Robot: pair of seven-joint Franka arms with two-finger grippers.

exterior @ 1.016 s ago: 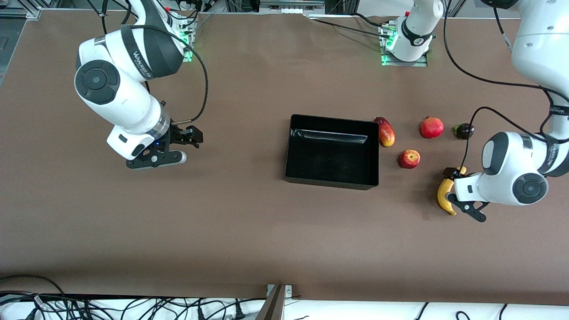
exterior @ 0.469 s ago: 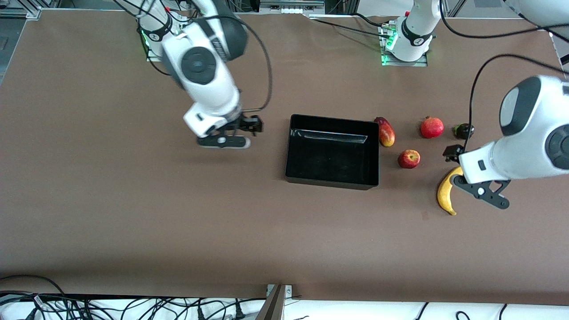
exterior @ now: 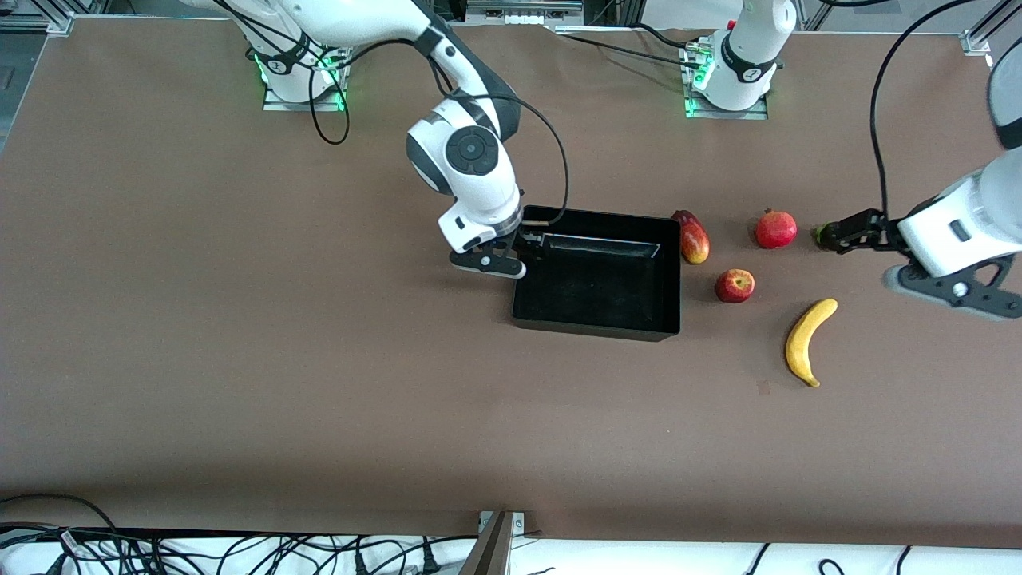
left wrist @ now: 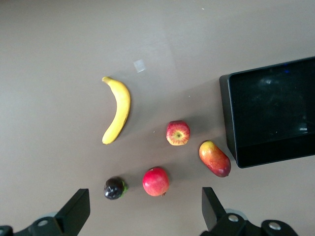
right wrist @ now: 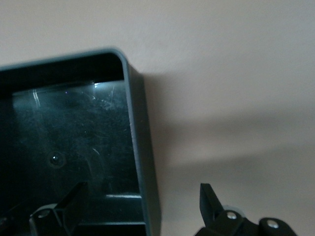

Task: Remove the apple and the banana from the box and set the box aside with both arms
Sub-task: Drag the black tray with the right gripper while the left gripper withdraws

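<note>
right gripper: moved from open table at centre-left of the front view to the box wall at the right arm's end; fingers spread, one inside the wall, one outside.
left gripper: lifted off the banana, now at the right edge of the front view, high above the fruit; fingers spread, holding nothing.
banana: formerly half covered by the left gripper, now fully exposed on the table.
</note>
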